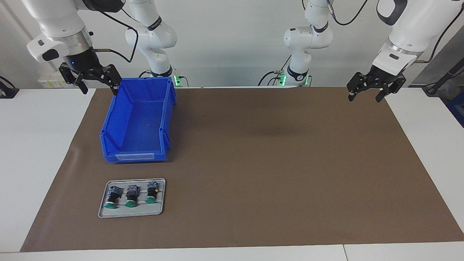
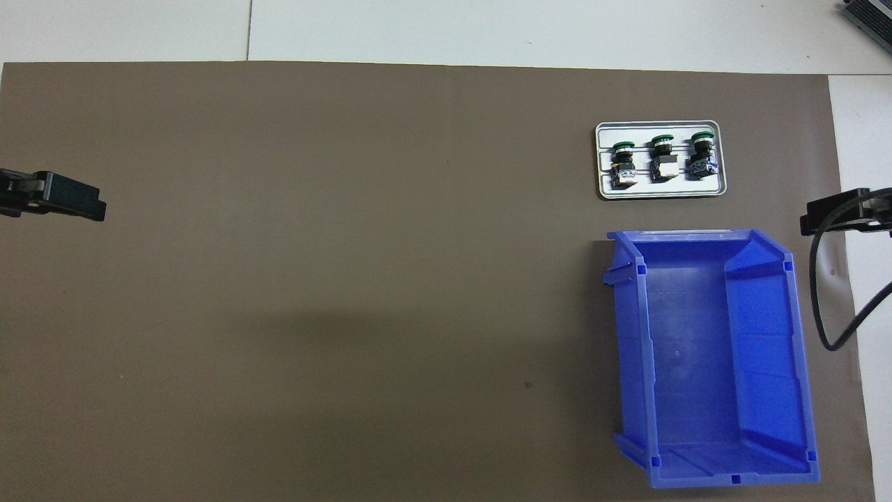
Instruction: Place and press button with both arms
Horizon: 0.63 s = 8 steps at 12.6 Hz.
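Nearest the facing camera: flat grey rectangular metal tray [image 1: 131, 214] with raised rim, carrying three small push-buttons with round green caps, black cylinder bodies and blue-grey block bases [image 1: 131, 196], lying on their sides in a row, caps pointing away from the robots. Just nearer the robots than that tray: open blue plastic storage bin [image 1: 137, 123], nothing inside, on the brown mat [image 1: 272, 163] covering the white worktop [image 1: 36, 145]. Both tray and bin toward the right arm's end of the worktop. Nothing lifted yet; task judged at its very start. Likely trouble from here: caps and bodies packed close together, so a wide tool coming down on one button could nudge or roll its neighbour; a round body gripped off-centre could twist or slip free; a button set down on its side rather than on its base could skid when pressed. Right tool [image 1: 99, 83] raised by the bin's end nearest the tray, fingers spread wide, holding and touching nothing. Left tool [image 1: 366, 95] raised over the mat's edge, well apart from the tray, likewise spread wide and unladen, waiting.
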Each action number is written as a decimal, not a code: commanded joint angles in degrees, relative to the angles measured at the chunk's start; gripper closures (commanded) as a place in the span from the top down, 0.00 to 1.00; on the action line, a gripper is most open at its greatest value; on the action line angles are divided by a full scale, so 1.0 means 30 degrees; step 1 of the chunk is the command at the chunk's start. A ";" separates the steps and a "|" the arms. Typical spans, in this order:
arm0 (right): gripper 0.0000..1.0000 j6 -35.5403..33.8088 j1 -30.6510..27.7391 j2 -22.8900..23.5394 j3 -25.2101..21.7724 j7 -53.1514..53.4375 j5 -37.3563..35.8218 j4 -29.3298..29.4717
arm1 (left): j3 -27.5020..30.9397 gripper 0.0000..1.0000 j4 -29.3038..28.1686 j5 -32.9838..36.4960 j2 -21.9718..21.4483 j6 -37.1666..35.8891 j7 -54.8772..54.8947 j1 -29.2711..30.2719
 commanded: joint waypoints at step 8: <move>1.00 0.0819 -0.0066 -0.1011 0.0126 0.0420 0.0146 -0.1440 | -0.0149 1.00 -0.0579 0.0363 -0.0510 -0.0006 -0.0192 0.0126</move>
